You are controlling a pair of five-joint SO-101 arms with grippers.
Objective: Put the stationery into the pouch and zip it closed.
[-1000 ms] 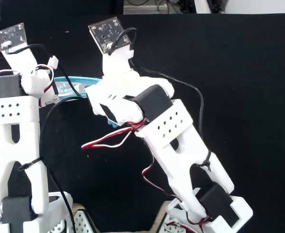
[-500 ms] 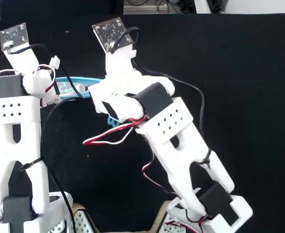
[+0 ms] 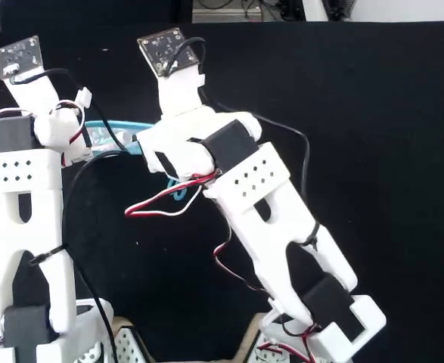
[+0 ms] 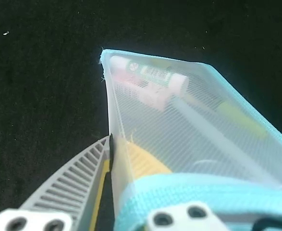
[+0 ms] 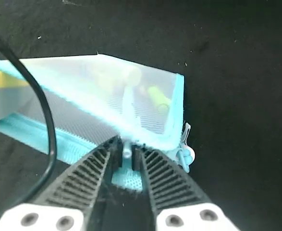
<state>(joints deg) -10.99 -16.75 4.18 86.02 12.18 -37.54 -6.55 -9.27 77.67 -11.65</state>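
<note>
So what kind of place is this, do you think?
Probably a robotics workbench or lab: two white robot arms mounted side by side on a black-covered table, holding a mesh pouch of stationery, with cables and equipment beyond the table's far edge.

Tabletop [image 3: 380, 128]: black, matte, flecked with pale lint. Two white arm bases [image 3: 26, 336] stand at its near edge. Pouch [image 3: 110, 134], turquoise-trimmed mesh, toward the far left; whether it touches the surface is unclear.
</note>
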